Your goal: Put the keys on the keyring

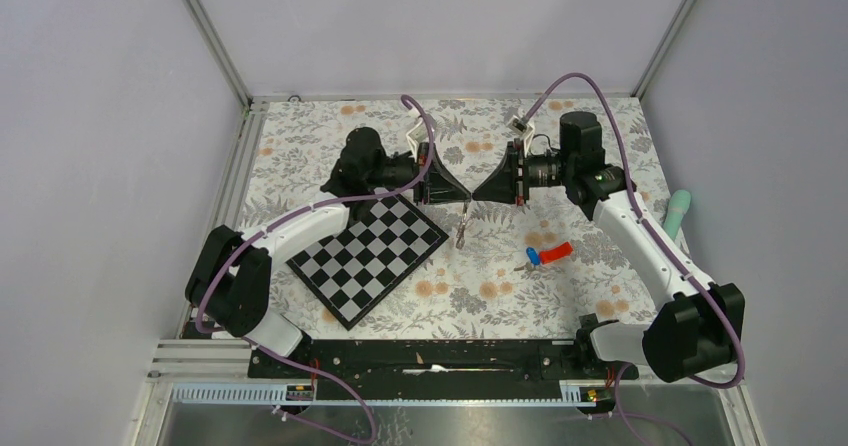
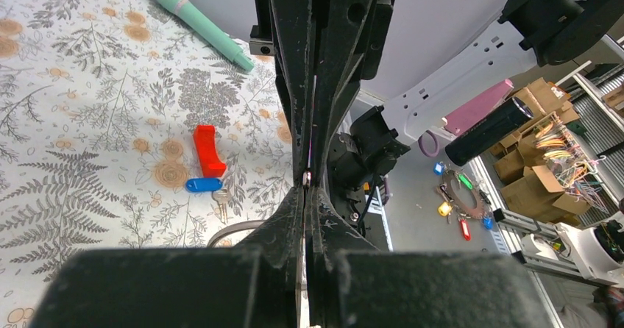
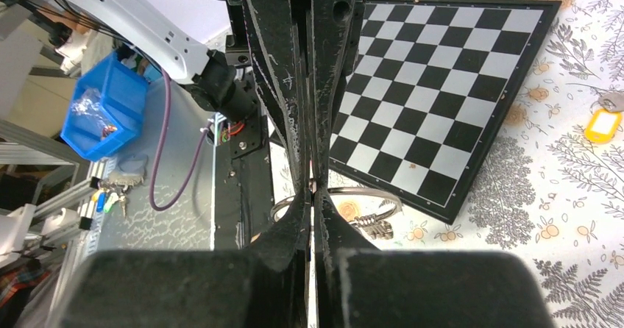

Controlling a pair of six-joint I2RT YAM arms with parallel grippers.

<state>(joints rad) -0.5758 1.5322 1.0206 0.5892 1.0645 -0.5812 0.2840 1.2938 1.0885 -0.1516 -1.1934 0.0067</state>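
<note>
While left gripper (image 2: 306, 184) and right gripper (image 3: 313, 190) clamp the keyring (image 3: 357, 190), its short chain dangles.

Overhead view looking down, opposed close wrist views, shared table (image 1: 480, 286)

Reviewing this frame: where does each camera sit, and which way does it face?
Top external: above and behind the bases, looking down at the table; both arms show.
Left wrist: looks along the shut left gripper at the right arm and blue-capped key.
Right wrist: looks along the shut right gripper at the left arm and chessboard.
Shared: both wrist views show the keyring.
</note>
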